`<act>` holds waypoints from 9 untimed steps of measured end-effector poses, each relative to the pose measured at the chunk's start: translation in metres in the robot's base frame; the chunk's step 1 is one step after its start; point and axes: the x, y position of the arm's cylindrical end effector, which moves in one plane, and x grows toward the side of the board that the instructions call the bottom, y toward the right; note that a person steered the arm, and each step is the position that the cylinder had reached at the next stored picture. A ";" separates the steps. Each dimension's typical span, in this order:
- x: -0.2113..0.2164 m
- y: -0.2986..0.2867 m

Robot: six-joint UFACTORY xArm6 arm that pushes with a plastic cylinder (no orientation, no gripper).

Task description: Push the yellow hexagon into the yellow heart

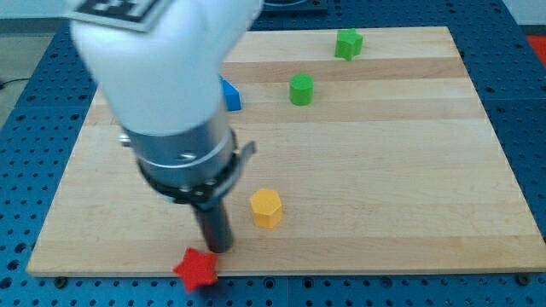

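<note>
The yellow hexagon (266,208) sits on the wooden board (384,170) near the view's bottom, left of centre. My tip (221,248) is just left of and slightly below the hexagon, a small gap apart from it. A red star (196,269) lies at the board's bottom edge, just below and left of my tip. No yellow heart shows in the view; the large white arm body (158,77) hides the board's upper left.
A blue block (230,95) peeks out from behind the arm. A green round block (300,89) lies above centre. A green star-like block (348,43) lies near the top edge. Blue perforated table surrounds the board.
</note>
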 end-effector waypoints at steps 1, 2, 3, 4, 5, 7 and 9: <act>-0.004 0.057; -0.028 0.084; -0.066 0.010; -0.046 0.006; -0.005 0.062; -0.040 -0.056; 0.004 -0.079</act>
